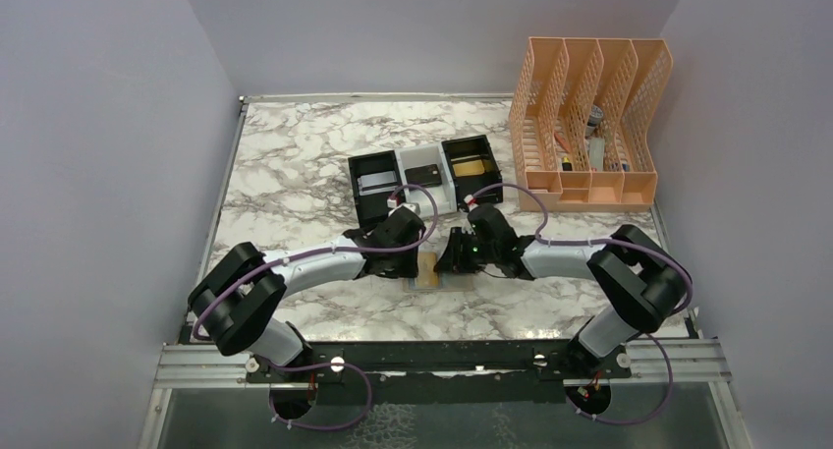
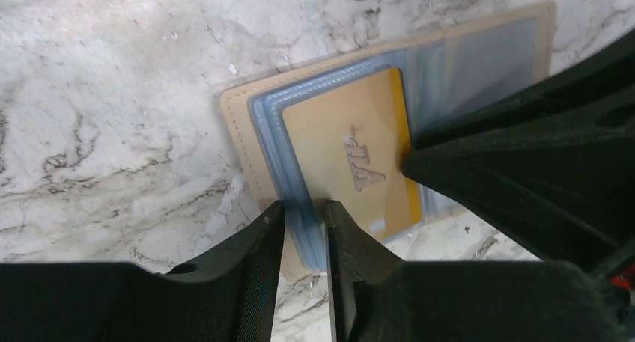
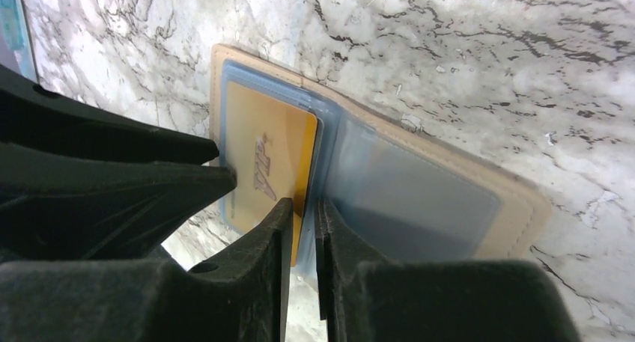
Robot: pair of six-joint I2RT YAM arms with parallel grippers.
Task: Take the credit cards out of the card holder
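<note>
The marbled table [image 1: 295,174] carried a peach mesh file organizer [image 1: 589,125] at the far right and a row of three small bins [image 1: 354,184] near centre. The tan card holder [image 2: 487,57] was laid open and flat on the table, between the two arms. A gold card [image 2: 344,155] marked VIP was located on one panel, over its clear pockets. The left gripper [image 2: 303,207] was set narrowly apart astride the pocket edge. The right gripper [image 3: 303,203] was almost closed astride the card's edge. A firm grip could not be confirmed for either.
</note>
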